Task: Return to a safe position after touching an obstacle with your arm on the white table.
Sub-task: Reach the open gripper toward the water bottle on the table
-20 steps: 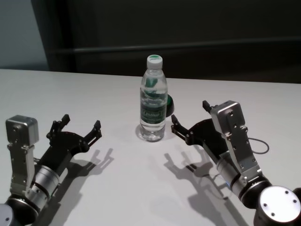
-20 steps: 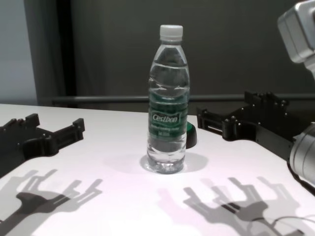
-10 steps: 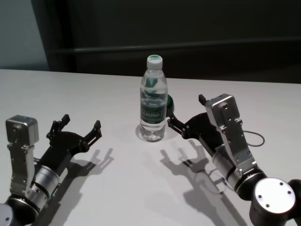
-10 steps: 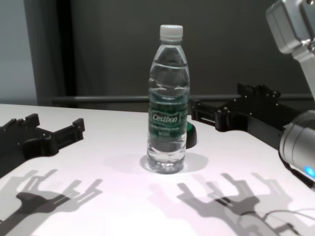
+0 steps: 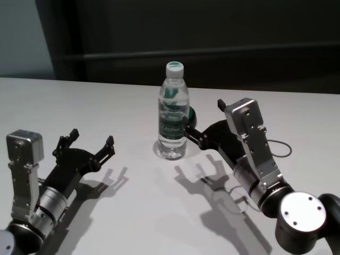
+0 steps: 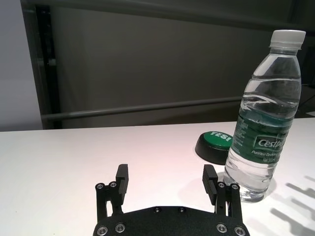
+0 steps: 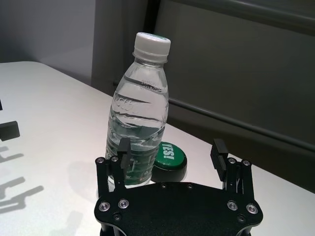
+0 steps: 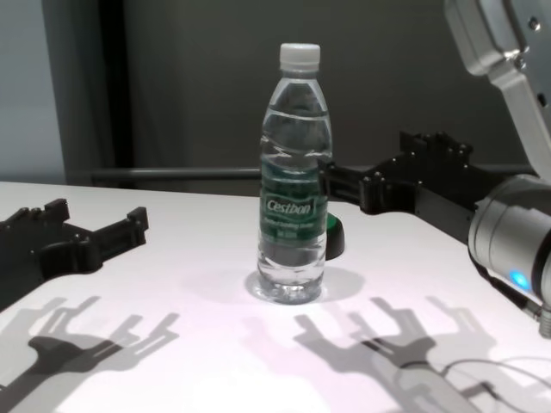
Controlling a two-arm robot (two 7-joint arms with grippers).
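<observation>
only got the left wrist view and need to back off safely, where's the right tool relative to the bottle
observer: The right tool sits on the bottle's right side at label height. One finger overlaps the bottle's edge, but contact cannot be confirmed.
operator: open or shut
observer: Open, with nothing held between its fingers.
operator: anything on the table near that arm
observer: A thin cable's shadow lies on the white table beside its forearm.
</observation>
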